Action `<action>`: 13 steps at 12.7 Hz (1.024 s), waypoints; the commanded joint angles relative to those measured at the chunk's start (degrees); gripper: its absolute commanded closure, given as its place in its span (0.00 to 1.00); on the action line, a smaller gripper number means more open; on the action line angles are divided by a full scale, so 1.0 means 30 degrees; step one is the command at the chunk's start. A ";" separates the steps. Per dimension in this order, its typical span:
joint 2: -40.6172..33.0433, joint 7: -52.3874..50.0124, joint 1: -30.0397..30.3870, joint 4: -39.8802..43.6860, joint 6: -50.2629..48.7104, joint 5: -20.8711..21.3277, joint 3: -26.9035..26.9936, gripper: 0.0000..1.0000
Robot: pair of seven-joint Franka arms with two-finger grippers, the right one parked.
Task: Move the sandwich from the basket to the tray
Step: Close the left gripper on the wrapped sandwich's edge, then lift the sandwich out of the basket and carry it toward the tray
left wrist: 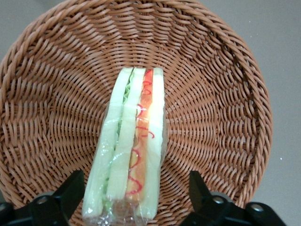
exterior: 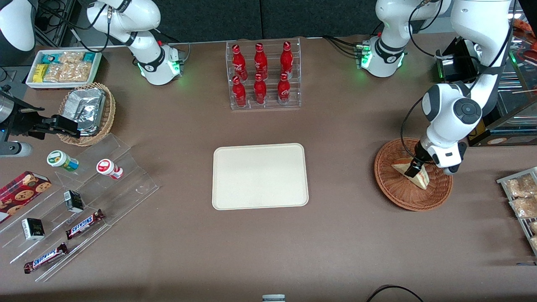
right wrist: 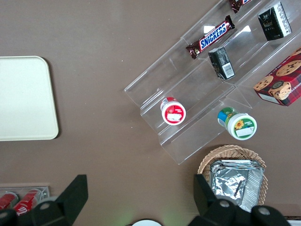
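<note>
The sandwich (exterior: 421, 178), a plastic-wrapped wedge of pale bread with red and green filling, lies in the reddish-brown wicker basket (exterior: 402, 201) toward the working arm's end of the table. My left gripper (exterior: 413, 168) is above the basket over the sandwich. In the left wrist view the gripper (left wrist: 136, 188) is open, its black fingers (left wrist: 70, 193) still above the sandwich (left wrist: 134, 141) and the basket (left wrist: 225, 117). The cream tray (exterior: 260, 176) lies empty at the table's middle and also shows in the right wrist view (right wrist: 23, 99).
A clear rack of red bottles (exterior: 265, 75) stands farther from the camera than the tray. Packaged snacks (exterior: 522, 201) lie at the working arm's edge. A clear stepped stand (exterior: 84, 197) with snacks and a tan basket of foil packets (exterior: 86, 113) lie toward the parked arm's end.
</note>
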 commanded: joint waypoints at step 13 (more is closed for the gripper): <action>-0.2143 0.1887 -0.2538 0.9690 -1.6992 0.0337 -0.0078 1.00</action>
